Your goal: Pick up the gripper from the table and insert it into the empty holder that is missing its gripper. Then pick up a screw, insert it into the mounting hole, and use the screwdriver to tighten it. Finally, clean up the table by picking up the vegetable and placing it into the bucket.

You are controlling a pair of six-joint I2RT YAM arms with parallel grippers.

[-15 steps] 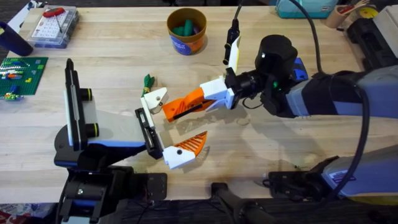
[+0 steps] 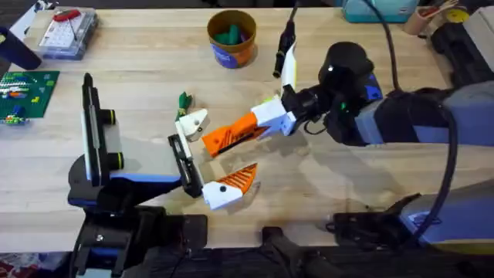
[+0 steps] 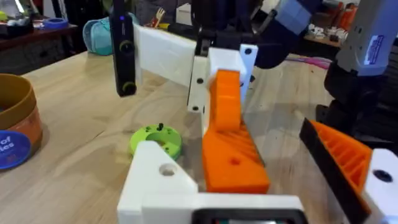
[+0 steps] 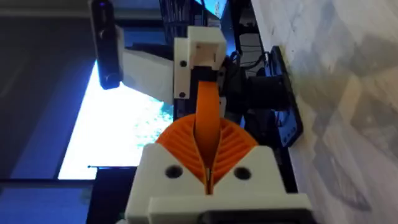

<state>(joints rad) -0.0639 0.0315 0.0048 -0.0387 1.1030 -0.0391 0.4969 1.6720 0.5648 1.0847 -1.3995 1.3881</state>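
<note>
Now right fingers [image 2: 231, 135] clamped on the gripper [image 2: 225, 137], beside the holder [image 2: 193, 122].

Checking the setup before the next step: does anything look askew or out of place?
The cream holder has no orange finger, unlike the white mount at the bar's other end. The right gripper holds the orange piece beside it.

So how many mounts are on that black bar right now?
2. The cream mount at the far end of the black bar is empty, and the right gripper holds a loose orange finger up to it. The white mount at the near end carries a fitted orange finger.
</note>
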